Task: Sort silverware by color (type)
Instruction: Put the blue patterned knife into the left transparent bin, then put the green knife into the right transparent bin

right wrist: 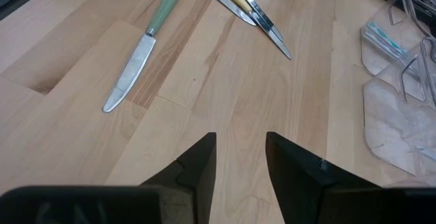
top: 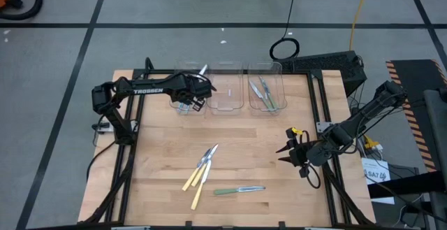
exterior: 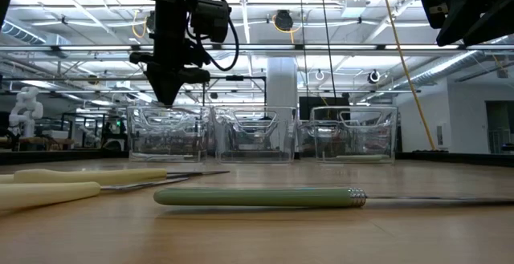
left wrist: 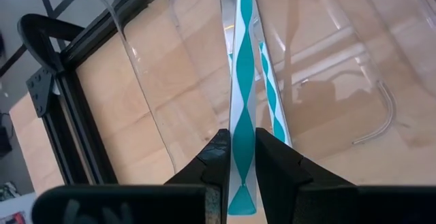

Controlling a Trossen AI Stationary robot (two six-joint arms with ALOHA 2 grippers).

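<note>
At upper left of the high view the left gripper (top: 193, 96) hangs over the left bin (top: 183, 108) clamped on a blue-handled utensil (left wrist: 242, 81), likely needing release next, while the right gripper (top: 288, 150) waits with fingers apart at right, away from the green-handled knife (top: 239, 189) at lower centre.

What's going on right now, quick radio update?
Left gripper shut on teal-striped utensil over left bin. Right gripper open, empty, hovering at table's right side. Green-handled knife, three yellow-handled utensils unsorted. Nothing blocking.
</note>
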